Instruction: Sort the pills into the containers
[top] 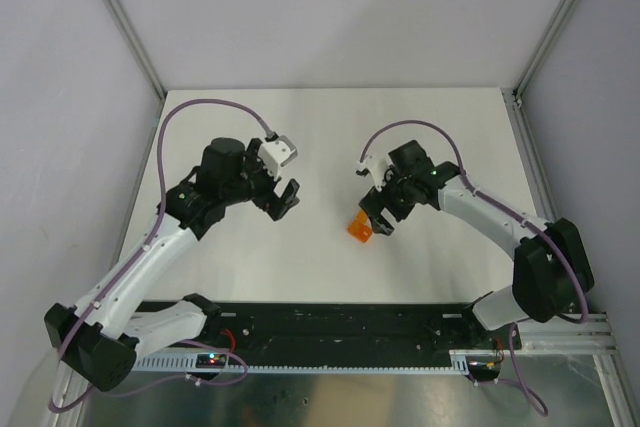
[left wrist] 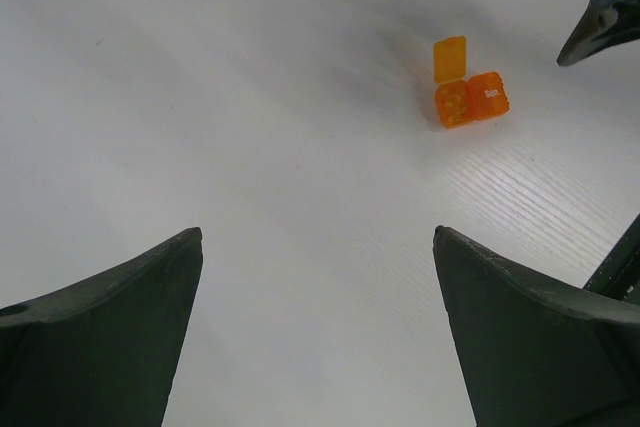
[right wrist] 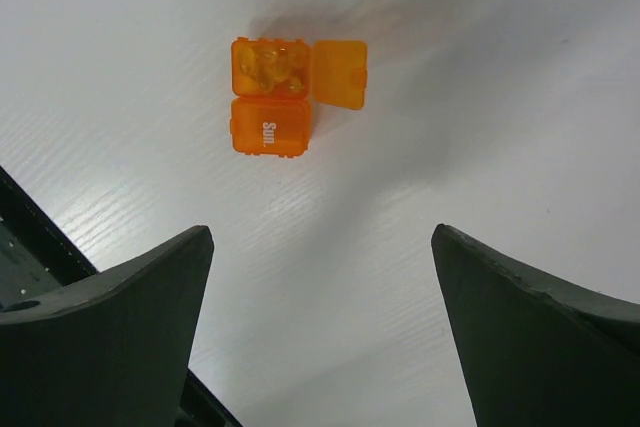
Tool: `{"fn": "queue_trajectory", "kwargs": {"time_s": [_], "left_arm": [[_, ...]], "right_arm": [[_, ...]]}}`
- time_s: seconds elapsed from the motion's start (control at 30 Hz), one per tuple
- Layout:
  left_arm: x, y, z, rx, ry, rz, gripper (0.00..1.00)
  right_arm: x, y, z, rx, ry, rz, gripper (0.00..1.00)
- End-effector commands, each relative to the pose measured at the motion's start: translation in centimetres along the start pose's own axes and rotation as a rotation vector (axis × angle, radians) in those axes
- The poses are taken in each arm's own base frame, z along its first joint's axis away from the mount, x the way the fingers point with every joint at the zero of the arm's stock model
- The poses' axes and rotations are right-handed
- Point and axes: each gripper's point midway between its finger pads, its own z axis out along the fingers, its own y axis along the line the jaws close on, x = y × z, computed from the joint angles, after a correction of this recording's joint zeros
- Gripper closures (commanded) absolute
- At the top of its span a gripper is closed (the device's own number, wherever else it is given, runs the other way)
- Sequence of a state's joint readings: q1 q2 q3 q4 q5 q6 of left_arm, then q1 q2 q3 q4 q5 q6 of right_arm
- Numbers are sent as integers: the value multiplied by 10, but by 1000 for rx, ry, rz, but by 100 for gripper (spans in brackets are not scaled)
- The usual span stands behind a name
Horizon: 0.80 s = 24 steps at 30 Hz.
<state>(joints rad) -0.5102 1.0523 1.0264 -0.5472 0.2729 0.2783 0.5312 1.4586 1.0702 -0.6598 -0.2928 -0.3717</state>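
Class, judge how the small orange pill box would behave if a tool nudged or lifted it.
The orange box looks thin plastic, so probably light and apt to slide on the smooth table. Its open lid may flap, and tilting would likely spill the pills.

Orange box (right wrist: 270,99), wht table (right wrist: 480,147).

The left arm (top: 150,247) reached forward from its base, bending inward at the wrist; the left gripper (top: 284,197) had its jaws spread wide, holding nothing (its wrist view showed both fingers far apart); the right arm (top: 480,209) stretched leftward; the right gripper (top: 378,219) pointed down, jaws likewise parted and empty.
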Motion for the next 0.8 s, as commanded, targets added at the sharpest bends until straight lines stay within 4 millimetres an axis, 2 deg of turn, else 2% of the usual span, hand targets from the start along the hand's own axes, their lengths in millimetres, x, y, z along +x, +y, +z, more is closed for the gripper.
{"fn": "queue_trajectory", "kwargs": {"time_s": [0.0,0.4,0.77], "left_arm": [[-16,14,-12,-67,-64,1,0],[-11,20,-13,-87,-57,-15,0],[-10,19,-12,-83,-65,-25,0]], "right_arm": [[-8,0,20,13,-30,-37,5],[5,12,64,49,25,-19,9],[10,17,81,59,34,-21,15]]}}
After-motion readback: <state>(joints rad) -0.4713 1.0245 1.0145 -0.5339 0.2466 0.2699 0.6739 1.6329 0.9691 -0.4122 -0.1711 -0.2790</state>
